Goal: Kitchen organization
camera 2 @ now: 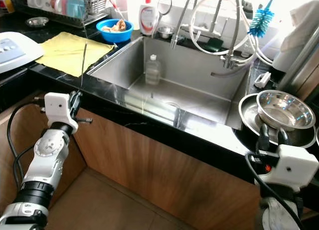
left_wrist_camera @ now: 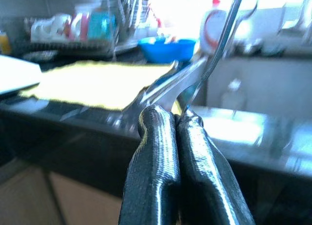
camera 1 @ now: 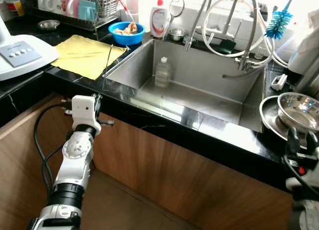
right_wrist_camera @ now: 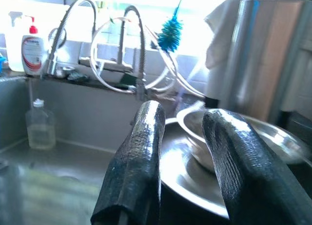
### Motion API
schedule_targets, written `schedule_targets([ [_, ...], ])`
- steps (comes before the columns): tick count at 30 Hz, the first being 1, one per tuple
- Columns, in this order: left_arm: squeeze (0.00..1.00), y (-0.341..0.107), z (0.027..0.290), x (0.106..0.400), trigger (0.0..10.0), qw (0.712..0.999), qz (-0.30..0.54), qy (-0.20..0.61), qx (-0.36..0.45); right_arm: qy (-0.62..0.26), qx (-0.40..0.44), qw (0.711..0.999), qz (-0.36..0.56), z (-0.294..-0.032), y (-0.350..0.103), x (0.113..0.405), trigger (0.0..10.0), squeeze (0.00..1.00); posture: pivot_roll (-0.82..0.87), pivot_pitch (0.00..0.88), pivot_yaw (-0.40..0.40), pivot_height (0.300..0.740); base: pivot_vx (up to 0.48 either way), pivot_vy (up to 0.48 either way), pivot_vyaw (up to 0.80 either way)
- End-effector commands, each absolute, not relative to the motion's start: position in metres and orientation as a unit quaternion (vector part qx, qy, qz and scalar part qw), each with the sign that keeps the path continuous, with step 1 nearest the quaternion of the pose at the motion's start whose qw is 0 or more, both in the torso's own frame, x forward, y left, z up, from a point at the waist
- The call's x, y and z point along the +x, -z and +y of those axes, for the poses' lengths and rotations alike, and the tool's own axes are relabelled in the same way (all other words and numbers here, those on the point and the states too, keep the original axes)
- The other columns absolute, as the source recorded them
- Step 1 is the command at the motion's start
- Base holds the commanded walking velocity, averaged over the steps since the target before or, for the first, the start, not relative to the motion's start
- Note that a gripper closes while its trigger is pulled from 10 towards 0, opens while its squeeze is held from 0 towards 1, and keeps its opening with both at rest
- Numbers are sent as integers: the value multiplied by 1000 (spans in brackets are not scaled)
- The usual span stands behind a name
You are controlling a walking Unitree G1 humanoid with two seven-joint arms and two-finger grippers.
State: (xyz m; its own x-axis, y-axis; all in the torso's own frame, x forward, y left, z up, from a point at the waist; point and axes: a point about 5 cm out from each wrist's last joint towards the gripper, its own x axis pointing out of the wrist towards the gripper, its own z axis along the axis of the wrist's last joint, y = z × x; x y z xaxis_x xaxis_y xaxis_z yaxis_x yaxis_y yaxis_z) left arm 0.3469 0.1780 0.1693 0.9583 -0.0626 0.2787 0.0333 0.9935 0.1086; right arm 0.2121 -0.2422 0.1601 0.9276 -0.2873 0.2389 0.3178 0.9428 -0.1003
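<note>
Left wrist view: left tool [left_wrist_camera: 178, 122] pinches thin utensil [camera 1: 106, 65] at counter edge [camera 1: 149, 117].

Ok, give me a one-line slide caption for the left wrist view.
Left gripper shut on a thin metal utensil at the counter edge, yellow cloth and blue bowl beyond.
</note>
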Motion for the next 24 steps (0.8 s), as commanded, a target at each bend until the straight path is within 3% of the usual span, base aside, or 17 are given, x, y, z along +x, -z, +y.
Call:
schedule_targets([
  [1, 0, -181, 166, 350, 10000, 985, -159, 45, 42, 156, -68, 981, -98, -242, -156, 218, 10000, 0, 11, 0, -49, 719, 0, 0, 0],
  [6, 0, -184, 145, 354, 10000, 983, -158, 89, 36, 104, -73, 985, -113, -220, -157, 245, 10000, 0, 16, 0, -18, 719, 0, 0, 0],
  [12, 0, -185, 139, 357, 10000, 983, -154, 97, 29, 69, -47, 987, -134, -198, -165, 265, 10000, 0, -6, 0, -6, 719, 0, 0, 0],
  [24, 0, -186, 112, 359, 10000, 977, -160, 139, 25, 100, -51, 983, -146, -196, -168, 250, 10000, 0, -6, 0, -8, 719, 0, 0, 0],
])
